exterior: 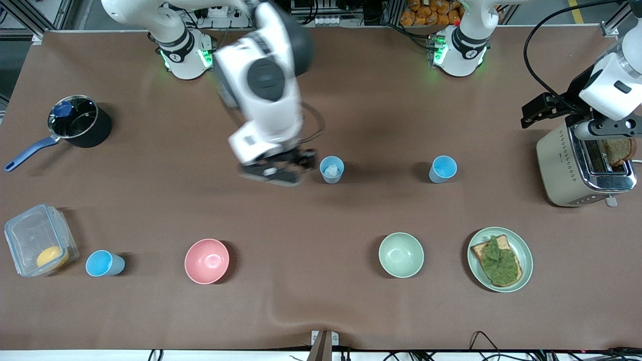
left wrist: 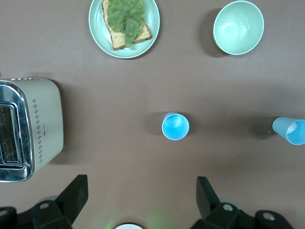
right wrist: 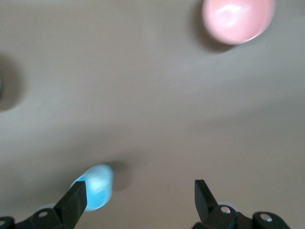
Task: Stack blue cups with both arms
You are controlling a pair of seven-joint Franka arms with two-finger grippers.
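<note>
Fingers apart both grippers, right gripper [exterior: 296, 163] beside blue cup [exterior: 331, 169]

robot lab, kitchen props. two white arms [exterior: 266, 90] bolted on green-lit bases [exterior: 454, 55] at a brown-covered table [exterior: 321, 311], aluminium framing [exterior: 30, 15] and loose cables [exterior: 481, 341] around; toaster [exterior: 577, 165], pot [exterior: 80, 123], bowls staged.

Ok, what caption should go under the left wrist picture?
Open left gripper above a blue cup, with a toaster, green bowl and plate around.
</note>
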